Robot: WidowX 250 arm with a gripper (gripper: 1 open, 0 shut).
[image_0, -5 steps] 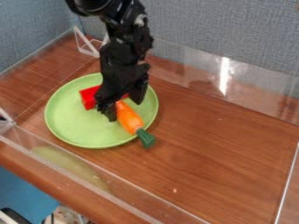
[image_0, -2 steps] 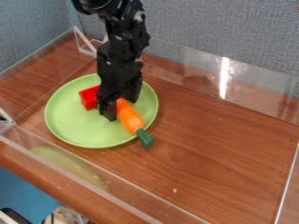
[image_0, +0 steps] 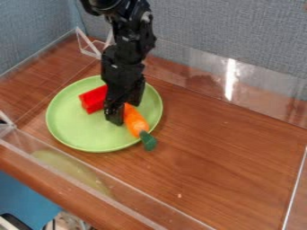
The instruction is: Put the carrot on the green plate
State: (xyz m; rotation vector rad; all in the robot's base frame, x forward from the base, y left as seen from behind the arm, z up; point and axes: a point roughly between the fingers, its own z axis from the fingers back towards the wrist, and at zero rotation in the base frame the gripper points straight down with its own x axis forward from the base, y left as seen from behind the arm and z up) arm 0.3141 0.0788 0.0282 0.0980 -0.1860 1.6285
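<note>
Carrot [image_0: 135, 123] lies slantwise on the near right edge of the green plate [image_0: 74, 119], its dark green stub poking past the rim onto the wooden table [image_0: 228, 153], much where it lay a second ago. Right over its orange end the black gripper [image_0: 121, 105] points almost straight down with its jaws spread wide and holding nothing, having shifted only slightly left and rolled a little since then. Behind it, a red block [image_0: 92, 98] sits on the plate.
</note>
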